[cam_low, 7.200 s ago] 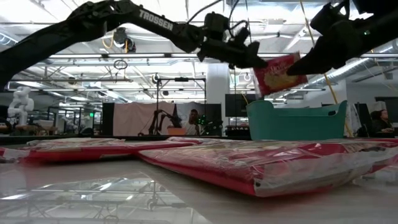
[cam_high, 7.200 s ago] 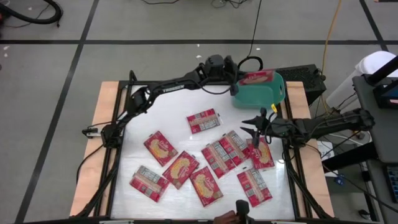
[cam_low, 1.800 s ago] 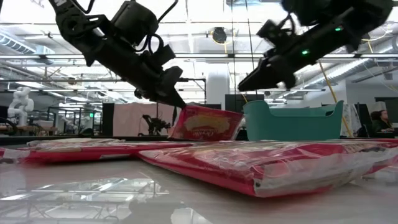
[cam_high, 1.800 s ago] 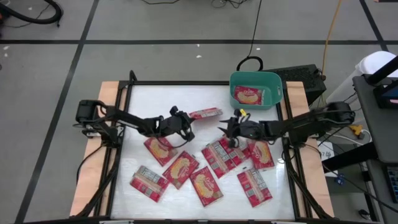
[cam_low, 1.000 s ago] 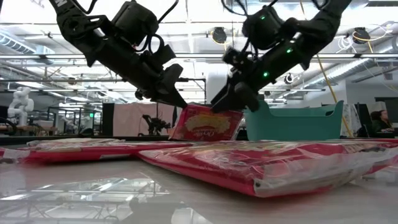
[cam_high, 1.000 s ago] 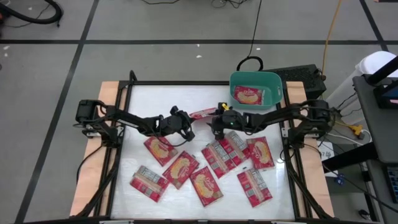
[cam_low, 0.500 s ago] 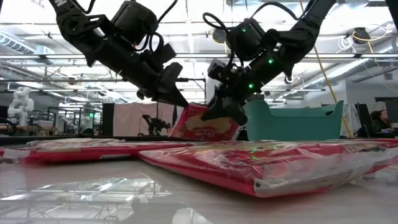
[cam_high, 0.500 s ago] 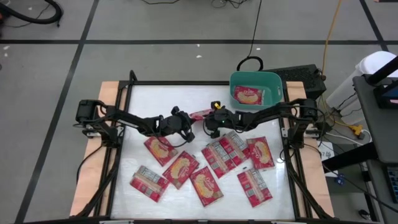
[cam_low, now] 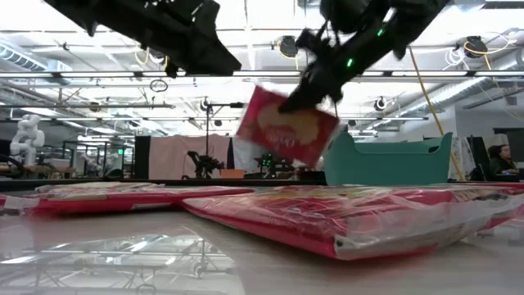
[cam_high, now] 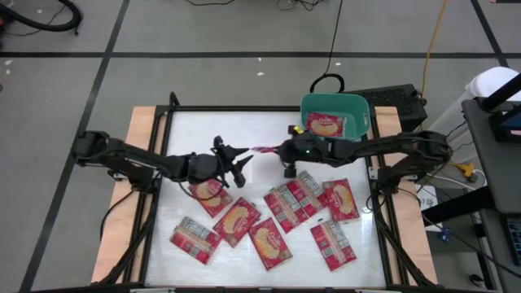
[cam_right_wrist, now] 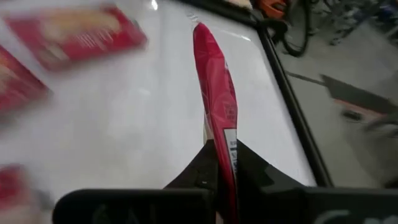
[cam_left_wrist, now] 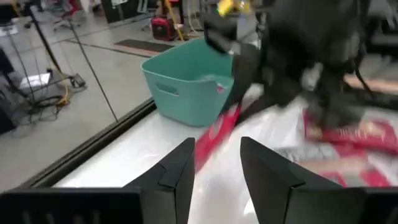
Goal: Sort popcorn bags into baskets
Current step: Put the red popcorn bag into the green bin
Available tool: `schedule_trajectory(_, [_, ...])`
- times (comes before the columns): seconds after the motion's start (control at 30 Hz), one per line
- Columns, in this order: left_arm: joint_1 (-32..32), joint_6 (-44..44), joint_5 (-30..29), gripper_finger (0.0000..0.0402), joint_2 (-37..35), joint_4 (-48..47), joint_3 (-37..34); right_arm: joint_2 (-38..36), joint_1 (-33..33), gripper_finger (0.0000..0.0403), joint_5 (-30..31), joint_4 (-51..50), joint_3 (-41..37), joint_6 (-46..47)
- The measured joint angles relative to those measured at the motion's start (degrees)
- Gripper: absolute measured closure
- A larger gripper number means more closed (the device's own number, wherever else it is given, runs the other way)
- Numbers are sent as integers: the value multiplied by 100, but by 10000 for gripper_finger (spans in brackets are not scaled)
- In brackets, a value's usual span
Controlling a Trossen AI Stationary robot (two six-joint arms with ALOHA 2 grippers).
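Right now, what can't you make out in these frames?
- Basket contents: low view shows only its outer wall; high view shows one bag.
- Held popcorn bag: edge-on in the right wrist view, print unreadable.
- Left gripper: its body is cut off by the low view's top edge.

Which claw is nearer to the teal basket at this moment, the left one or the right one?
The right. The right claw holds a popcorn bag a short way from the teal basket. The left claw is open and farther from it, toward the table's middle.
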Motion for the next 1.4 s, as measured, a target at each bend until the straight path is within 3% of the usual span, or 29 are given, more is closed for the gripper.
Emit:
schedule_trajectory(0.23, [-276, 608, -3, 266, -2, 1097, -276, -946, 331, 391, 591, -785, -7, 417])
schedule_trajectory(0.53, [-276, 616, 224, 266, -3, 2400, -875, -1928, 727, 391, 629, -714, -274, 580])
schedule_trajectory(0.77, [-254, 596, 456, 266, 3, 2782, -982, -2639, 759, 391, 695, 453, -1077, 824])
schedule_trajectory(0.87, [-252, 612, 378, 266, 91, 2831, -839, -2791, 826, 391, 942, 868, -1230, 821])
schedule_trajectory(1.07, [-132, 706, 329, 266, 532, 2801, -507, -2945, 845, 391, 877, 2177, -1534, 638])
schedule_trajectory(1.27, [118, 749, 577, 266, 1016, 2810, -170, -2948, 754, 390, 351, 3974, -1983, 571])
schedule_trajectory(1.4, [172, 1161, 607, 266, 1150, 3373, -44, -2942, 663, 390, -152, 4630, -2105, 830])
